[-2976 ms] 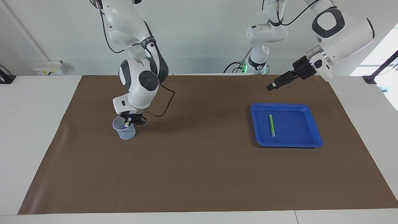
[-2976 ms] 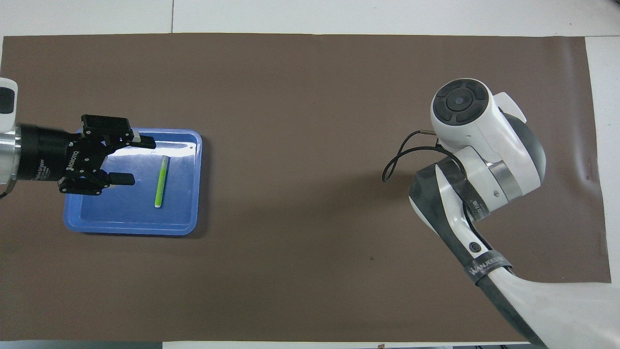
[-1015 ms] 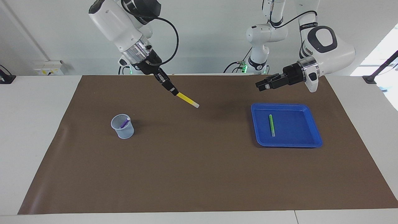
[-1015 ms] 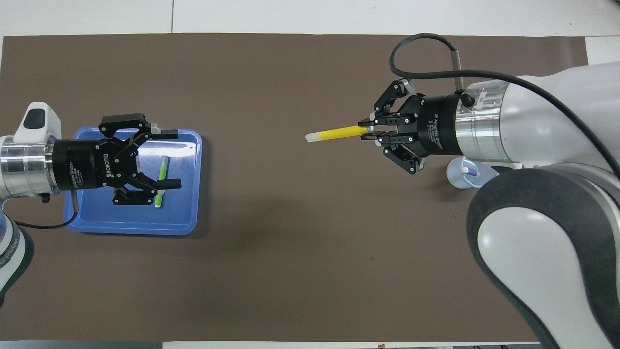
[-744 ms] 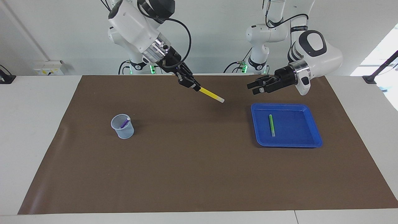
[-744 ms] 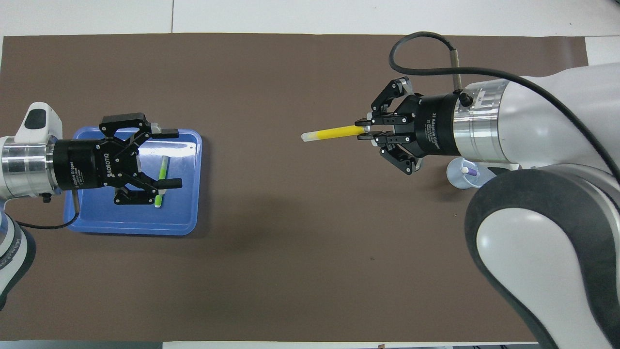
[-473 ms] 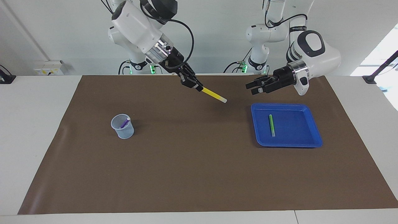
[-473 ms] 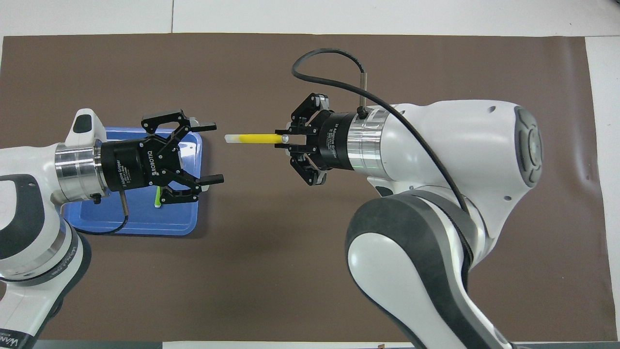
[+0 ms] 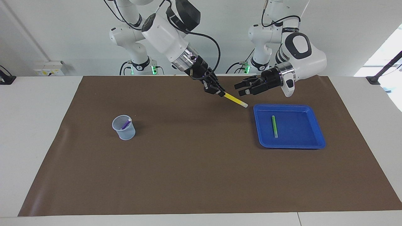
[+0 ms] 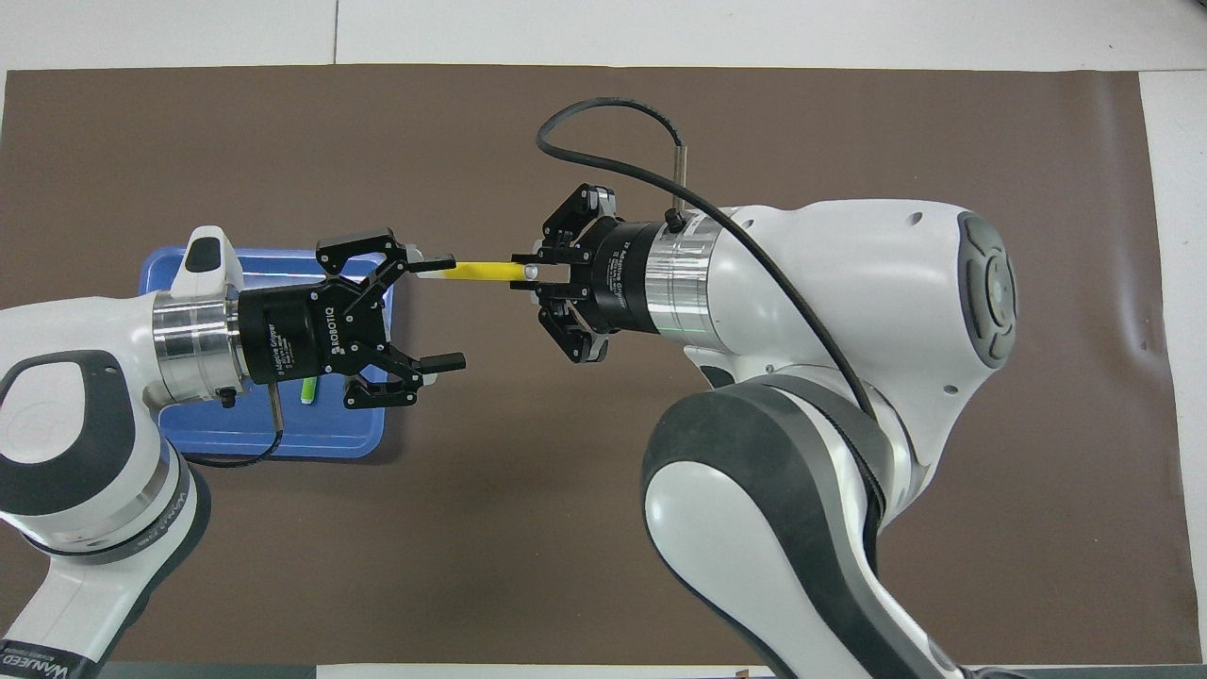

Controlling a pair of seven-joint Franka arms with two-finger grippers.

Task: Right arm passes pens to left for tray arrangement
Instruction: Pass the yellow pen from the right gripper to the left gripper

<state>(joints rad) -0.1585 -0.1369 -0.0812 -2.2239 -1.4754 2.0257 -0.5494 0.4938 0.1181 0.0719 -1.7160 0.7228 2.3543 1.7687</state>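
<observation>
Handover of the yellow pen is the step in hand, and it would be done best if the left gripper were brought around the whitish tip end squarely, closed firmly on the barrel, and only then the pen released by the right gripper; an early release would probably let the pen drop onto the brown mat. The yellow pen is clamped by its butt end between the right gripper's closed fingertips and is held out, slanting slightly downward, over the mat just beside the blue tray. The left gripper's fingers are spread apart; whether the pen's tip is already touched by one of them cannot be told. Both arms are stretched toward each other, the right wrist slanting steeply down, the left only slightly, above the mat. The green pen lies in the tray, and the purple pen stands in the small cup toward the right arm's end.
</observation>
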